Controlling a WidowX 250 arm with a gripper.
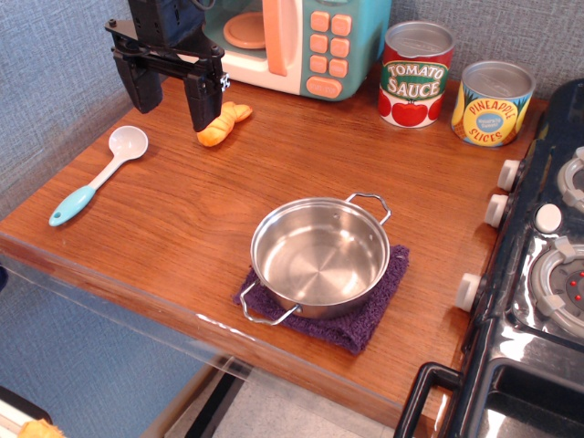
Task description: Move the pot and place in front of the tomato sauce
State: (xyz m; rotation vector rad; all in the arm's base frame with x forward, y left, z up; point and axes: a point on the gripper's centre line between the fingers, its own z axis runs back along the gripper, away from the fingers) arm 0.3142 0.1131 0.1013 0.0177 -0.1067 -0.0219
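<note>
Fingers (203, 108) of the gripper (172, 99) stand spread apart and empty, hanging at the rear left of the wooden counter (173, 219), near a toy microwave (292, 41) and just above an orange pastry-like item (222, 124). Nothing is held. The pot (320, 258) sits well away from them, toward the front of the counter on a purple cloth (365, 319), upright and empty, one loop handle pointing to the front left and the other to the rear right. The tomato sauce (416, 75) stands against the back wall, with a pineapple slices can (493, 103) just beside it on the right. Judgement: the task is at its opening step, with the approach not yet made; the next move calls for crossing to the pot and taking hold of its rim or a handle. Bare wood lies between pot and tomato sauce, giving ample room for placement. Hazards noted: the stove (547, 274) borders the right edge closely, the front edge lies near the cloth, and a white spoon (100, 173) lies well clear at left.
</note>
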